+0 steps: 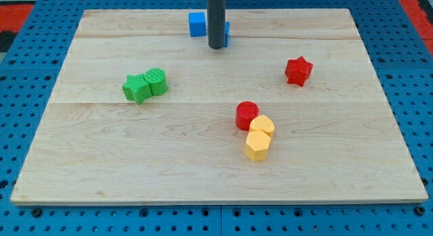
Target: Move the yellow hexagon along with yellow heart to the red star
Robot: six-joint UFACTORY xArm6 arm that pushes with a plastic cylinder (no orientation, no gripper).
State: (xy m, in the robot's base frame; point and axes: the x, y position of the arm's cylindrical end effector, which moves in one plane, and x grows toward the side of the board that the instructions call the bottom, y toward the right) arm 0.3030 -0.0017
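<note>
yellow hexagon [256,146], touching yellow heart [262,125]

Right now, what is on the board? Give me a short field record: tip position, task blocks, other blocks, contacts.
tip: my tip is at the view's top centre, in front of the blue blocks, far from the yellow pair
yellow hexagon: lower centre-right, lowest of its cluster
yellow heart: touching the hexagon, just above it
red star: right of centre, standing alone
red cylinder: touching the heart on its left side
green blocks: two, touching, on the view's left
task state: yellow pair not yet at the star
</note>
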